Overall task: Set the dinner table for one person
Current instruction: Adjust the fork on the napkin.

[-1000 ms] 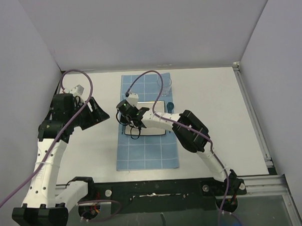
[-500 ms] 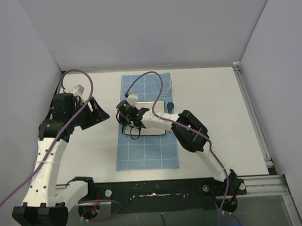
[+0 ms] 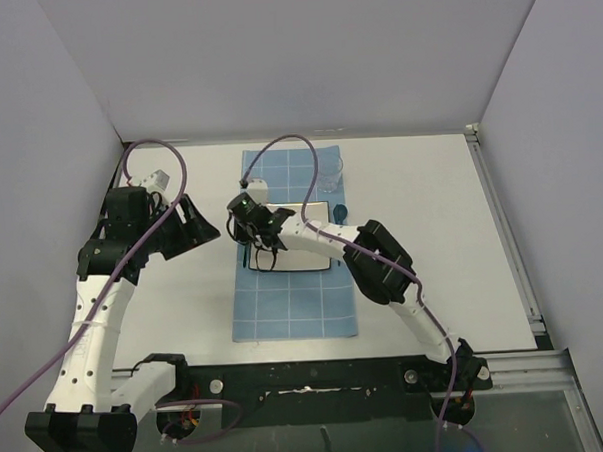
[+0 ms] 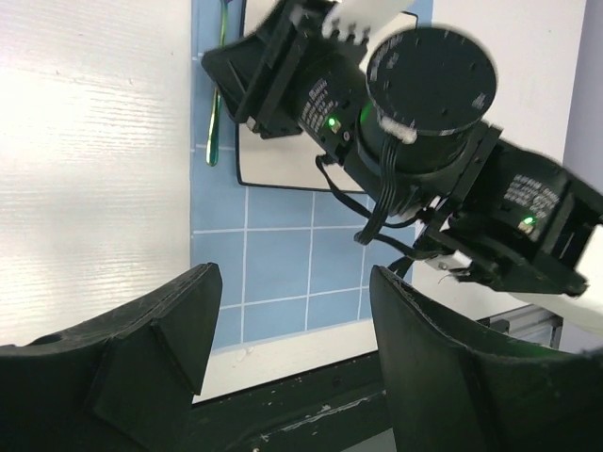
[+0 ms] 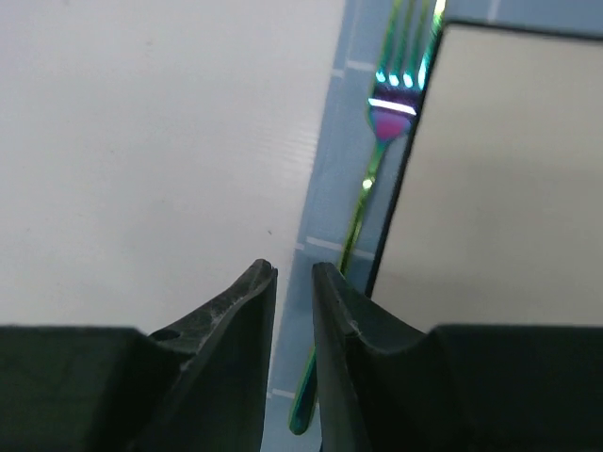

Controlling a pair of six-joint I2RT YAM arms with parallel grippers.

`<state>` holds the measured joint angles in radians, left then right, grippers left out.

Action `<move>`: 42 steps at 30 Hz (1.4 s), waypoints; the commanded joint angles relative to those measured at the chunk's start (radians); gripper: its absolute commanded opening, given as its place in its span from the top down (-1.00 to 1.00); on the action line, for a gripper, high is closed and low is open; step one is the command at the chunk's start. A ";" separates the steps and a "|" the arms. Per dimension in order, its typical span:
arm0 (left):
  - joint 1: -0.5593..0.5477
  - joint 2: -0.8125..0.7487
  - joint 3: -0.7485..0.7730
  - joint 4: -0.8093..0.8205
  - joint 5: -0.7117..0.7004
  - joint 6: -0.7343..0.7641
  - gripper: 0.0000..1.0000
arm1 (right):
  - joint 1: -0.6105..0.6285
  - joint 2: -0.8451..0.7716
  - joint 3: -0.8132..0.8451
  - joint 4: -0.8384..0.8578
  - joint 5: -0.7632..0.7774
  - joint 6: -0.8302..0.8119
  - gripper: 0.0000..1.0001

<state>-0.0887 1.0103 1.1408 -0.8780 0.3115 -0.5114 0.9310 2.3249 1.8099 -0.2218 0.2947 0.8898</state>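
Note:
An iridescent green fork (image 5: 377, 179) lies flat on the blue gridded mat (image 3: 293, 306), along the left edge of a square white plate (image 5: 499, 188) with a dark rim. My right gripper (image 5: 294, 268) hangs just above the fork's handle, its jaws a narrow gap apart with nothing between them. In the top view it (image 3: 251, 250) sits over the mat's left border. My left gripper (image 4: 294, 273) is open and empty above the dinner table (image 3: 431, 220), left of the mat. The left wrist view shows the fork (image 4: 215, 122) beside the plate (image 4: 283, 165).
A clear glass (image 3: 329, 170) stands at the mat's far right corner. A small blue item (image 3: 339, 212) lies by the plate's right side. White walls close in the table's left, back and right. A black rail (image 3: 308, 376) runs along the near edge.
My right gripper's jaws have parted and let go of the fork, which now rests on the mat. That gripper shifted slightly toward the back. The left arm has not moved.

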 commanded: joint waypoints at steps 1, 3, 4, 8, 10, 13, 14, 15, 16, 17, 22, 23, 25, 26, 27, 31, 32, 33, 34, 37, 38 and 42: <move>0.006 0.005 0.096 0.040 0.077 0.067 -0.26 | -0.007 0.008 0.347 -0.139 -0.042 -0.275 0.52; 0.006 0.012 0.216 -0.008 0.084 0.125 -0.31 | -0.011 0.054 0.606 -0.308 -0.063 -0.435 0.52; 0.006 0.017 0.275 -0.029 0.085 0.151 -0.32 | -0.011 0.060 0.688 -0.367 -0.074 -0.505 0.50; 0.006 0.023 0.432 -0.045 0.151 0.208 -0.36 | -0.015 -0.087 0.649 -0.464 -0.052 -0.669 0.37; 0.005 0.012 0.451 -0.036 0.195 0.212 -0.38 | -0.013 -0.211 0.523 -0.500 0.016 -0.737 0.33; 0.004 -0.007 0.427 -0.022 0.213 0.219 -0.39 | -0.011 -0.393 0.366 -0.581 0.173 -0.804 0.32; 0.004 -0.011 0.401 -0.017 0.212 0.218 -0.40 | -0.013 -0.434 0.307 -0.610 0.217 -0.817 0.31; 0.004 -0.010 0.380 -0.014 0.211 0.215 -0.40 | -0.014 -0.475 0.259 -0.640 0.273 -0.823 0.30; 0.005 -0.007 0.358 -0.013 0.208 0.207 -0.41 | -0.017 -0.509 0.220 -0.684 0.327 -0.817 0.20; 0.004 -0.001 0.336 -0.012 0.203 0.201 -0.41 | -0.024 -0.533 0.187 -0.734 0.370 -0.793 0.06; 0.004 0.031 0.231 0.014 0.112 0.153 -0.40 | -0.099 -0.621 0.039 -0.833 0.384 -0.673 -0.03; 0.004 0.041 0.214 0.031 0.111 0.144 -0.40 | -0.106 -0.647 -0.004 -0.796 0.340 -0.676 -0.03; 0.004 0.071 0.190 0.060 0.109 0.132 -0.39 | -0.119 -0.684 -0.062 -0.727 0.265 -0.665 -0.03; 0.005 0.088 0.180 0.079 0.110 0.125 -0.38 | -0.124 -0.694 -0.077 -0.708 0.239 -0.655 -0.03; 0.004 0.111 0.172 0.097 0.110 0.120 -0.34 | -0.128 -0.696 -0.082 -0.694 0.220 -0.648 -0.03; 0.003 0.213 0.156 0.201 0.152 0.072 0.48 | -0.135 -0.658 -0.042 -0.699 0.206 -0.655 -0.01; 0.003 0.243 0.159 0.228 0.168 0.058 0.79 | -0.136 -0.650 -0.035 -0.699 0.208 -0.663 -0.01; 0.002 0.271 0.166 0.250 0.181 0.048 1.00 | -0.138 -0.642 -0.029 -0.695 0.209 -0.671 0.00; 0.001 0.304 0.175 0.269 0.182 0.037 1.00 | -0.144 -0.638 -0.026 -0.692 0.208 -0.678 0.00; -0.009 0.412 0.224 0.304 0.169 0.027 1.00 | -0.167 -0.631 -0.024 -0.678 0.197 -0.694 0.01; -0.014 0.449 0.241 0.314 0.158 0.027 1.00 | -0.178 -0.631 -0.025 -0.673 0.189 -0.695 0.01; -0.039 0.619 0.290 0.354 0.145 0.015 1.00 | -0.231 -0.637 -0.040 -0.649 0.143 -0.702 0.02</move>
<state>-0.1028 1.5101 1.3529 -0.6426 0.4572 -0.4713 0.7532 1.6966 1.7451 -0.9298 0.4751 0.2058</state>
